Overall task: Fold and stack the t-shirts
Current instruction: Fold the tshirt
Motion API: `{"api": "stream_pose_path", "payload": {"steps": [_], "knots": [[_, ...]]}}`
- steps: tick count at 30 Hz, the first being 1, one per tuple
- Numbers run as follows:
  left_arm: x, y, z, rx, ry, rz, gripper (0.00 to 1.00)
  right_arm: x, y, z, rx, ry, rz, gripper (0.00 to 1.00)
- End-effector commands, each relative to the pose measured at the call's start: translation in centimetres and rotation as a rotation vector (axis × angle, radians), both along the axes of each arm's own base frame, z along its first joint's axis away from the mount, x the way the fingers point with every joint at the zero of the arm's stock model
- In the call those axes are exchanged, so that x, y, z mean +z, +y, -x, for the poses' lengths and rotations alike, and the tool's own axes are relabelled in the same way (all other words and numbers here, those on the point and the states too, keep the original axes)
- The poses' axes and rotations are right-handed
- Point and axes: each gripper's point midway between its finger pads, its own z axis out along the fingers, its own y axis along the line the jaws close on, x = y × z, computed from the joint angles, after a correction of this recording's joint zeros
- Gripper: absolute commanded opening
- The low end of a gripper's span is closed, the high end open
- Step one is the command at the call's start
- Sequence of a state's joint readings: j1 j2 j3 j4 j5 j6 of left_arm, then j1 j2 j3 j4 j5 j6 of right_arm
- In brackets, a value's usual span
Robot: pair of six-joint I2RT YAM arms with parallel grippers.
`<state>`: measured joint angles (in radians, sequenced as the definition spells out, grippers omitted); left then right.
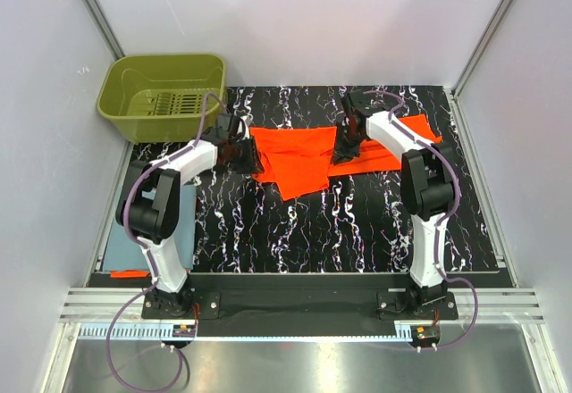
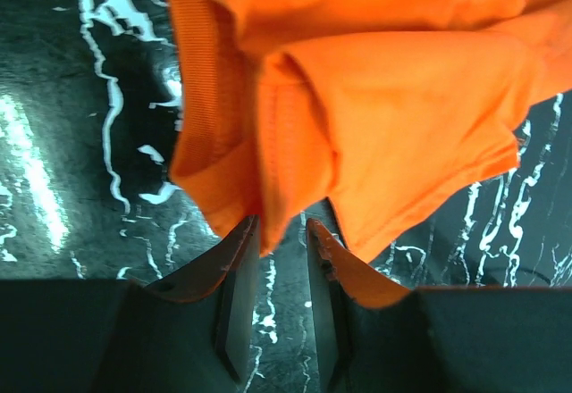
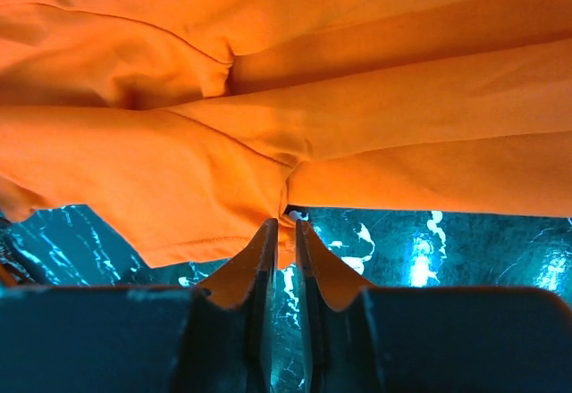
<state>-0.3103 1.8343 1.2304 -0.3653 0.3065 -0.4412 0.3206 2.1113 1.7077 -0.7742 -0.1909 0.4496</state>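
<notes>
Shirt [image 1: 299, 165] in orange is lying crumpled near the worktop's [image 1: 295, 223] far edge. Left gripper [image 1: 254, 158] is at its left edge, jaws part open; right gripper [image 1: 341, 154] is pinching a fold right of its middle, jaws almost together.

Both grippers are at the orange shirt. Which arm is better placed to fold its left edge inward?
Left, probably. The left gripper is at the orange t-shirt's left edge, by the ribbed hem, while the right gripper grips it mid-shirt.
</notes>
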Motion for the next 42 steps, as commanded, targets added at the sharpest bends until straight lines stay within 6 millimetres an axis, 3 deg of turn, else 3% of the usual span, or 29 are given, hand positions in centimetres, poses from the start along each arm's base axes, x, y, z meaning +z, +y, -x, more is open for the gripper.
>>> {"api": "stream_pose_path", "payload": {"steps": [1,10,18,29,36,38,42], "knots": [[-0.5,-0.4,-0.4,-0.018,0.008,0.030,0.32,-0.7,0.4,-0.1,0.018,-0.014,0.035,0.20],[-1.5,0.1,-0.7,-0.025,0.023,0.028,0.31,-2.6,0.9,0.5,0.015,0.039,0.034,0.15],[-2.1,0.4,-0.4,-0.022,0.044,0.033,0.31,-3.4,1.1,-0.6,0.008,0.033,0.047,0.14],[-2.8,0.6,0.6,-0.026,0.068,0.029,0.31,-2.6,1.8,-3.7,-0.007,-0.029,0.044,0.14],[-2.7,0.8,0.1,-0.022,0.059,0.020,0.31,-2.3,1.4,-3.2,0.007,-0.017,0.063,0.15],[-2.9,0.9,0.0,-0.023,0.061,0.014,0.31,-2.0,1.1,-2.8,0.019,-0.016,0.071,0.21],[-3.8,1.6,-0.1,-0.020,0.086,-0.023,0.31,0.3,-0.1,-2.4,0.012,-0.041,0.082,0.28]]}}
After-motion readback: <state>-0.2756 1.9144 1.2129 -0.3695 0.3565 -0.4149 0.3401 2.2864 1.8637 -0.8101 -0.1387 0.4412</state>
